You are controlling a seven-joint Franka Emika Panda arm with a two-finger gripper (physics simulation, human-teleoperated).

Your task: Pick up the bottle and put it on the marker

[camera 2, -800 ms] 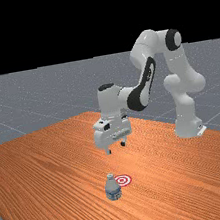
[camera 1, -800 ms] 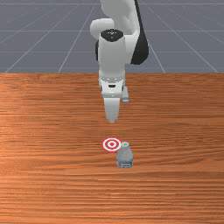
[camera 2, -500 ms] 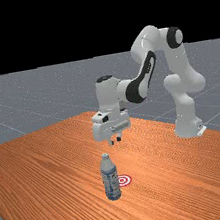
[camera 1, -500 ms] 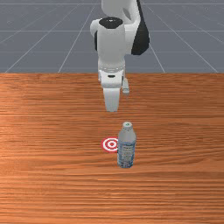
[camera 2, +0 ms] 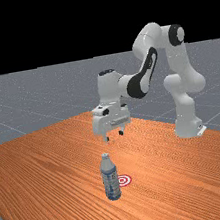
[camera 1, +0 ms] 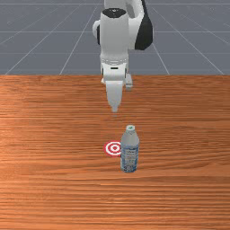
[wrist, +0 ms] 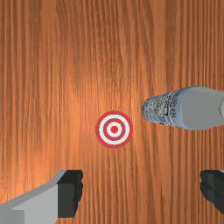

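Since the earlier frame, my pincer had risen and its fingers spread. The bottle, unmoved, stood just beside the marker, neck up, long axis vertical.

Here's the bottle, upright on the desk, just beside the marker, to the front view's right, with a strip of desk between them in the wrist view. The marker lies flat on the desk! Up above, the hand hangs over the desk, clear of the bottle, and over at the far view's right stands the arm's base.
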